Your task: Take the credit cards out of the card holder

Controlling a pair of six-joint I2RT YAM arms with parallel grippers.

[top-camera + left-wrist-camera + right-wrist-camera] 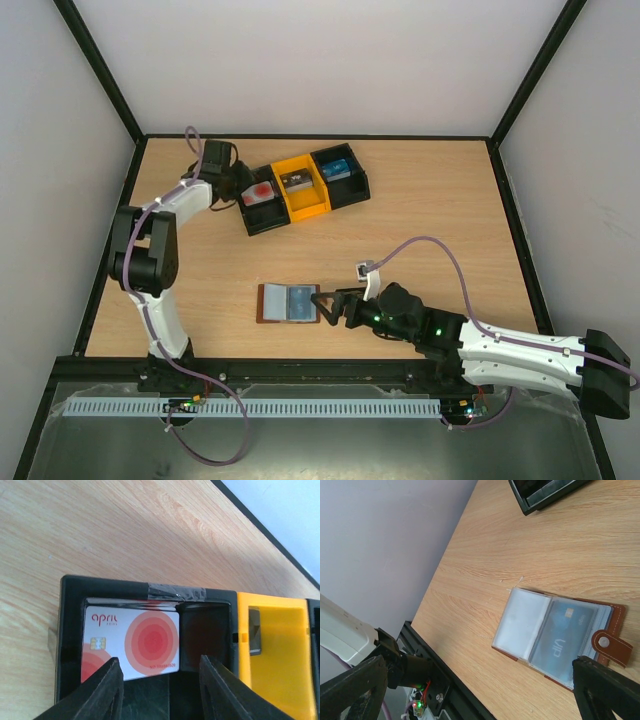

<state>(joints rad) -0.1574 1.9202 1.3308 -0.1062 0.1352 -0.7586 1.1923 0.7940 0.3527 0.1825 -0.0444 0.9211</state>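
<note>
I count one card holder (290, 303) open on bench, one VIP card (565, 635) sleeved; one white card (132, 642) in tray (70, 630). Left gripper (160, 662) half-wide above it, right gripper (324, 305) wide, both empty.

The card holder (290, 303) lay open on the table (450, 200) near its front edge, with the right gripper (322, 305) just to its right. Well behind it sat the three-part tray (312, 211). A credit card (135, 642) lay in the tray's left compartment, below the left gripper (160, 665).
</note>
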